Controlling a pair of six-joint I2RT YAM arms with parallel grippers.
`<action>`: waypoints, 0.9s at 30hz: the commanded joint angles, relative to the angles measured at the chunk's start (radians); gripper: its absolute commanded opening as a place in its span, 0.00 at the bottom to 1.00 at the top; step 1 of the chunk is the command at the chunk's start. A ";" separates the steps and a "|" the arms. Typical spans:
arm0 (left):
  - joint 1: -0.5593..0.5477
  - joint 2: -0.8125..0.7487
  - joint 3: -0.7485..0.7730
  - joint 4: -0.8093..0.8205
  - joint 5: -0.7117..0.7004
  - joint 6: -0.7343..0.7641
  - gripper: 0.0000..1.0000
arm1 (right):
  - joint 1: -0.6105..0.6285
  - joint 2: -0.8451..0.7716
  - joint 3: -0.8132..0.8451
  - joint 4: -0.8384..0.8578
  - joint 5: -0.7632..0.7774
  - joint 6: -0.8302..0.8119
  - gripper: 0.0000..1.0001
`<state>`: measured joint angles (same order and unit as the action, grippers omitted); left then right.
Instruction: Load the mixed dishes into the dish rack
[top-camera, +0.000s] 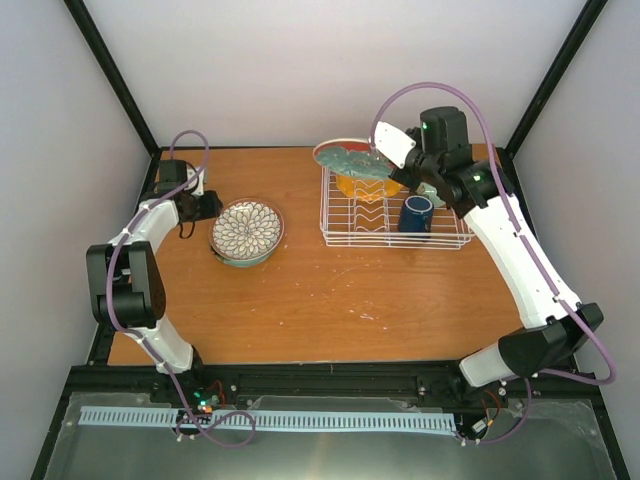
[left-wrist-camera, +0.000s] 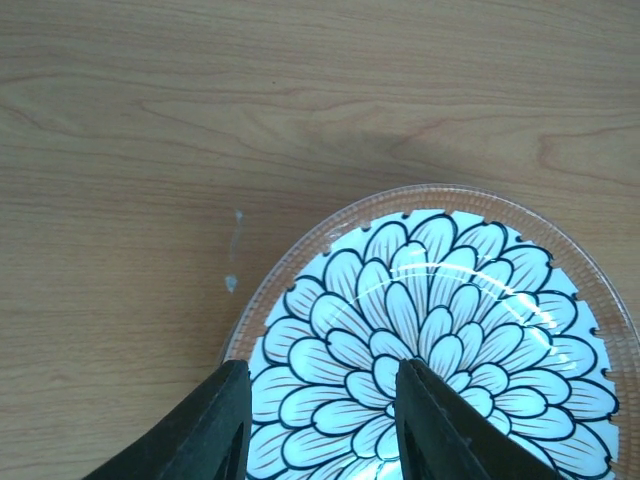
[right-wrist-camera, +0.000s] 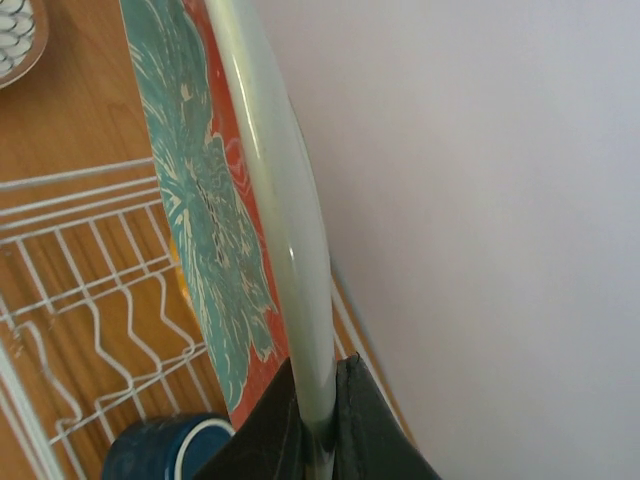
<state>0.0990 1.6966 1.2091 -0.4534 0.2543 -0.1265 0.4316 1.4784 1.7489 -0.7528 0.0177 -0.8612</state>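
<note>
R gripper pinching rim of red plate w/ teal flower, plate edge-on, dish rack at left, dark blue mug btm left

- red plate: red ground, teal flower, pale green back
- floral plate: white, black-outlined petals with fine orange lines, tan rim
- mug: dark blue
- rack: white wire
- yellow plate: orange-yellow
- table: orange-brown wood grain
- walls: plain pale grey
</note>
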 joint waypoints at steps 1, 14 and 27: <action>-0.023 0.006 0.006 0.023 -0.004 -0.021 0.41 | -0.005 -0.091 -0.040 0.139 -0.002 0.004 0.03; -0.038 -0.008 0.012 0.012 -0.050 -0.010 0.40 | -0.040 -0.067 -0.179 0.241 -0.002 -0.055 0.03; -0.038 0.020 0.024 0.016 -0.077 -0.007 0.39 | -0.093 0.041 -0.162 0.315 -0.087 -0.066 0.03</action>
<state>0.0662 1.6978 1.2087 -0.4484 0.1913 -0.1333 0.3439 1.5215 1.5352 -0.6220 -0.0082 -0.9398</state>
